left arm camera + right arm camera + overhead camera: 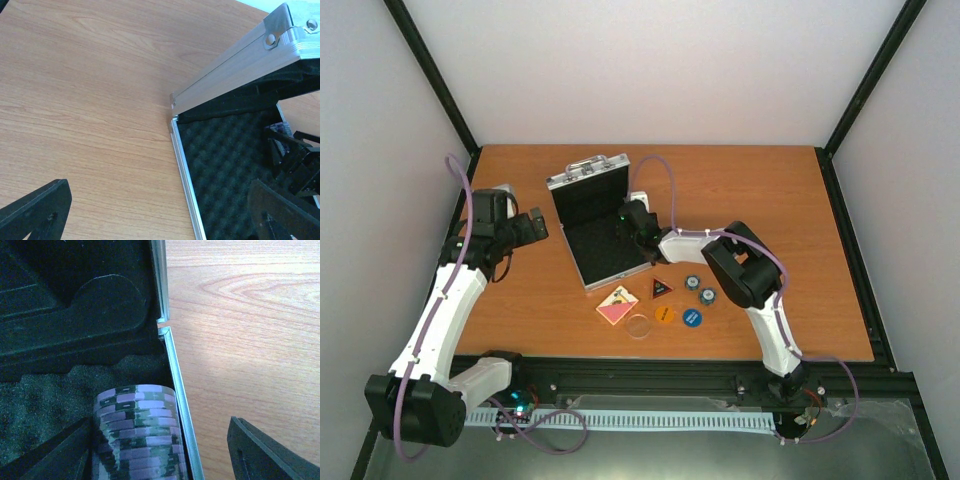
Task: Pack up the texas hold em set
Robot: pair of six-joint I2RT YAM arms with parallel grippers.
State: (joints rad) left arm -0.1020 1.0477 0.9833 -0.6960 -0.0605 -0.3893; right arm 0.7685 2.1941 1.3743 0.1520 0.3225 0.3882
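Since the right pincer point(160, 440) stands parted round the chips point(135, 435) at the case point(176, 375)'s three o'clock wall, it should rise straight. The left pincer point(532, 225) gapes empty.

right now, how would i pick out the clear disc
Find the open silver case in the middle of the table. Among the small pieces in front of it, the clear disc lies closest to the near edge, between the pink deck and the orange disc. It alone is see-through, with wood showing through.
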